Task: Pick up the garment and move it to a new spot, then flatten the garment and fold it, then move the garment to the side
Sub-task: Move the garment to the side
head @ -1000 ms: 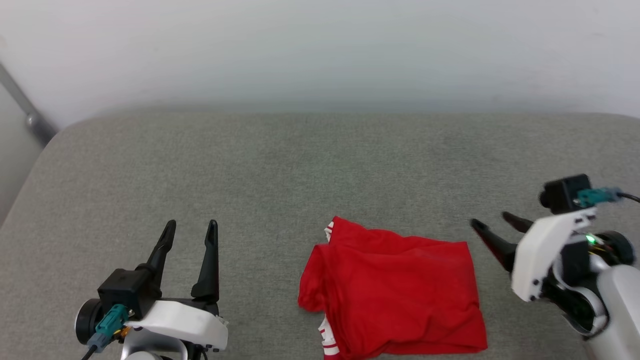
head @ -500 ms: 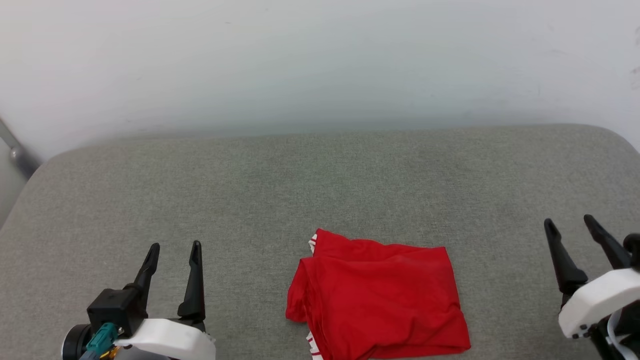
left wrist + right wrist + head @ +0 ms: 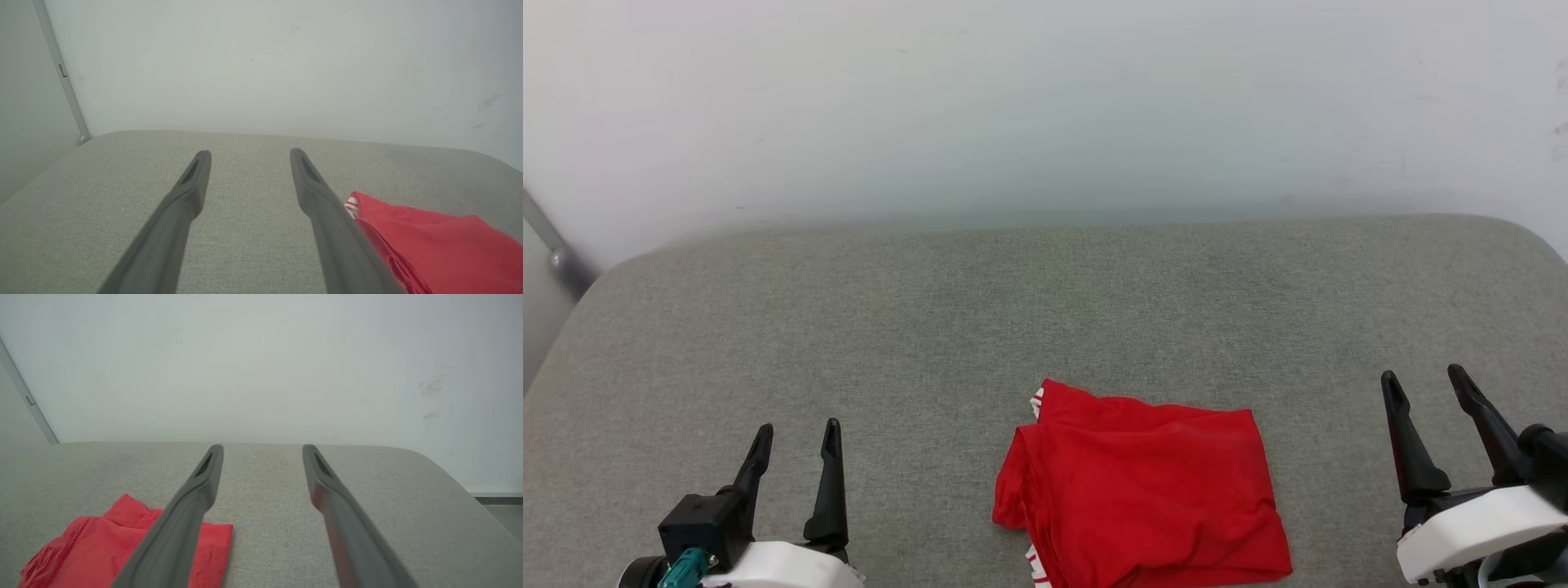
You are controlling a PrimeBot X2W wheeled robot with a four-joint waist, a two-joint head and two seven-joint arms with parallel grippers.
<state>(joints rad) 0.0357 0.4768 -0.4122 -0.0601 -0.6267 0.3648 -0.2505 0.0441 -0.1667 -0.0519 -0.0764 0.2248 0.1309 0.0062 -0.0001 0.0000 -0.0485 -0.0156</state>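
Left gripper (image 3: 798,426) and right gripper (image 3: 1422,374) are held raised at the near edge, fingers apart on both, nothing gripped. The garment (image 3: 1143,498) is seen between them, nearer the right one, folded into a rough red rectangle, with striped trim poking out at its left corners. It is judged light, limp and a bit slick. Layers are likely to slide apart if one edge is lifted, so the folded left edge should be pinched through all layers. It lies on a grey woven upholstered pad (image 3: 931,327); some drag is expected. Beyond are a plain white wall (image 3: 1045,106) and a grey rail (image 3: 556,253) at far left.
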